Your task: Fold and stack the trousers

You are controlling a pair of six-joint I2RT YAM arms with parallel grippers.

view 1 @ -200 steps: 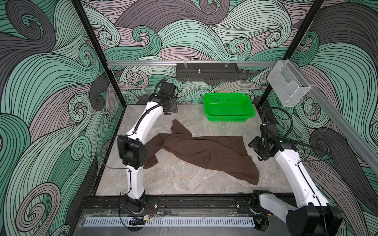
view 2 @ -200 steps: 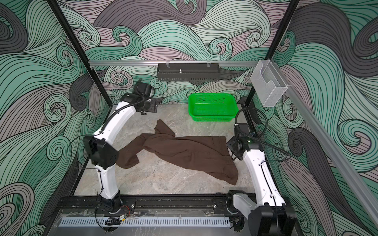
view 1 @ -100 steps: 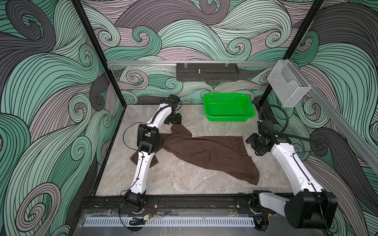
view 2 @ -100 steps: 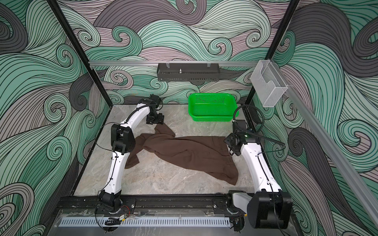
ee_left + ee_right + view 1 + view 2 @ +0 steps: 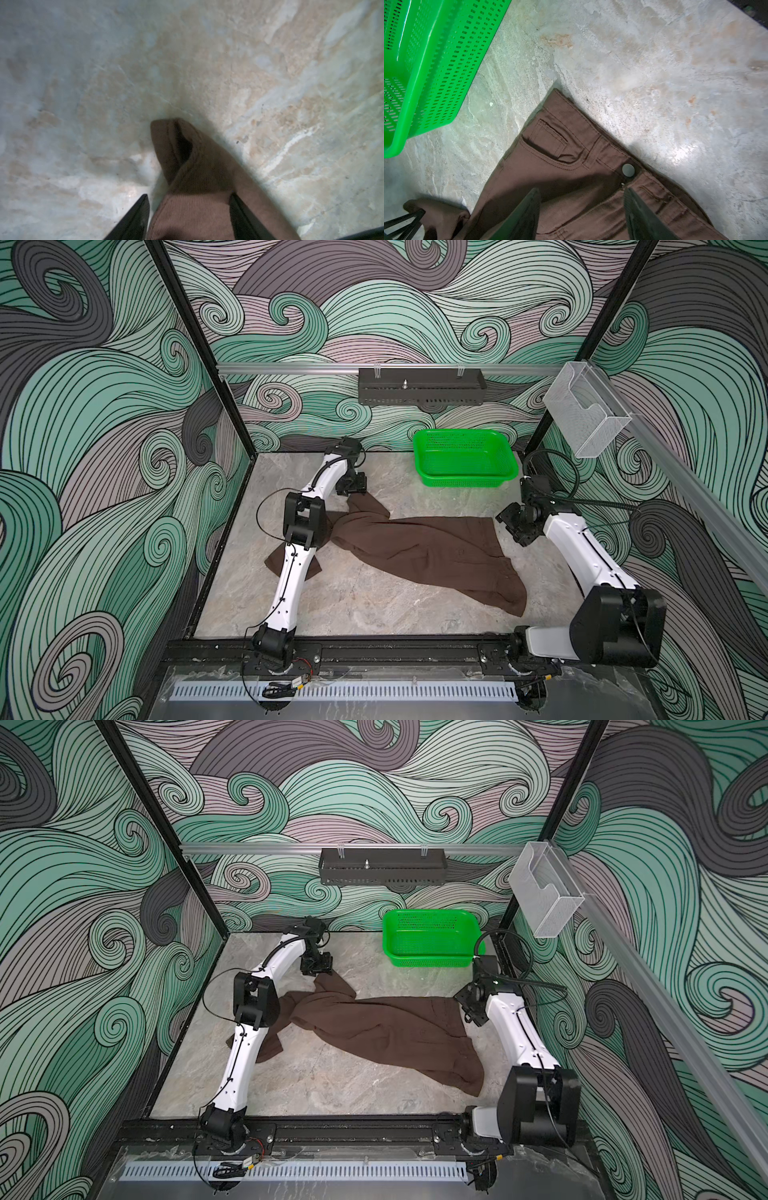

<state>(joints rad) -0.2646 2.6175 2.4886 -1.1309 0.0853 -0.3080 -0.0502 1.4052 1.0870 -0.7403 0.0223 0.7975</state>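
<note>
**Ana:** How did the left claw [image 5: 189,195] stand at that moment?

**Petr:** Its two fingers were apart, one on each side of the leg hem [image 5: 172,141]. One finger lay against the cloth and the other showed a thin gap, so the cloth was not yet pinched.

**Ana:** And the right claw [image 5: 581,190]?

**Petr:** It was released too. Its fingers were spread over the waistband [image 5: 577,116], close to the metal button [image 5: 628,170]. The views did not tell whether the tips touched the cloth.

**Ana:** Where were the trousers [image 5: 415,547]?

**Petr:** They lay unfolded and crooked across the middle of the desk [image 5: 374,614]. The waist end was at the right claw. One leg bent toward the far side, up to the left claw, and the other leg trailed toward the desk's left edge. The green basket [image 5: 461,481] stood at the far edge, apart from them.

**Ana:** So what did the step need?

**Petr:** Probably a firm hold at both ends first. The left claw needed to take both layers of the hem, deep enough that the soft cloth could not slip out. The right claw needed to go lower and take the thick waistband beside the button, not on it. Then both had to pull apart evenly, to make the garment straight before any fold.

**Ana:** And the risk?

**Petr:** Taking only one layer, because the leg would likely twist.
</note>
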